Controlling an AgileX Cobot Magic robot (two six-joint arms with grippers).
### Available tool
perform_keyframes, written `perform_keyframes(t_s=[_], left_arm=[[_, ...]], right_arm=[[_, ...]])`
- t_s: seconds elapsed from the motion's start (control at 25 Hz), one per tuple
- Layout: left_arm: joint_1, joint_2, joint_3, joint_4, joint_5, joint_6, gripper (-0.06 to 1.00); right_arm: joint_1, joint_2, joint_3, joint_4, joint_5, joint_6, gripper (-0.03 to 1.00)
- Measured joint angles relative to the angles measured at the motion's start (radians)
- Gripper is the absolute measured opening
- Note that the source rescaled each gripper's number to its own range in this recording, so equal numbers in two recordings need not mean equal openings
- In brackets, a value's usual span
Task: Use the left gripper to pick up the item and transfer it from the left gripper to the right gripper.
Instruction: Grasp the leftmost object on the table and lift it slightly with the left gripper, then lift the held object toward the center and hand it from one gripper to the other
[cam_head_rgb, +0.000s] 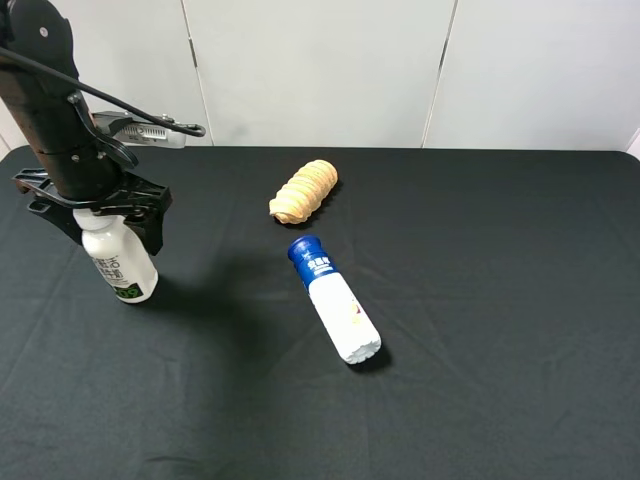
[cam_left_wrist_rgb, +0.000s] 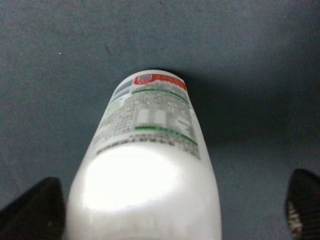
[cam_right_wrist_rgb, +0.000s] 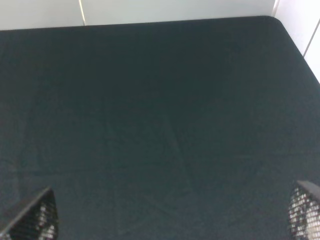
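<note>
The item, a small white bottle (cam_head_rgb: 122, 265) with dark print and a green patch at its base, stands upright on the black table at the left. My left gripper (cam_head_rgb: 98, 212) is right above it, with the jaws spread wide on either side of its cap end. In the left wrist view the bottle (cam_left_wrist_rgb: 150, 150) fills the middle, and the two black fingertips (cam_left_wrist_rgb: 37, 212) sit far apart at the corners, not pressing it. My right gripper (cam_right_wrist_rgb: 167, 215) is open and empty over bare black cloth. It is out of the exterior high view.
A longer white bottle with a blue cap (cam_head_rgb: 333, 298) lies on its side near the table's middle. A tan ridged pastry (cam_head_rgb: 304, 191) lies behind it. The black table (cam_head_rgb: 500, 300) ends at a white wall at the back.
</note>
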Motion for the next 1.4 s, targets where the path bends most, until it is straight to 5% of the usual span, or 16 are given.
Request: perform_keyframes(t_s=[0.04, 0.16, 0.84, 1.24, 1.4], left_arm=[[0.0, 0.0, 0.0, 0.0, 0.0, 0.0, 0.47], [0.0, 0.0, 0.0, 0.006, -0.001, 0.001, 0.0], [0.0, 0.001, -0.022, 0.008, -0.012, 0.001, 0.0], [0.0, -0.077, -0.219, 0.001, 0.194, 0.001, 0.0], [0.0, -0.111, -0.278, -0.067, 0.26, 0.02, 0.0]], right_arm=[[0.0, 0.0, 0.0, 0.0, 0.0, 0.0, 1.0], [0.0, 0.0, 0.0, 0.0, 0.0, 0.0, 1.0], [0.0, 0.0, 0.0, 0.0, 0.0, 0.0, 1.0], [0.0, 0.0, 0.0, 0.0, 0.0, 0.0, 1.0], [0.0, 0.0, 0.0, 0.0, 0.0, 0.0, 1.0]])
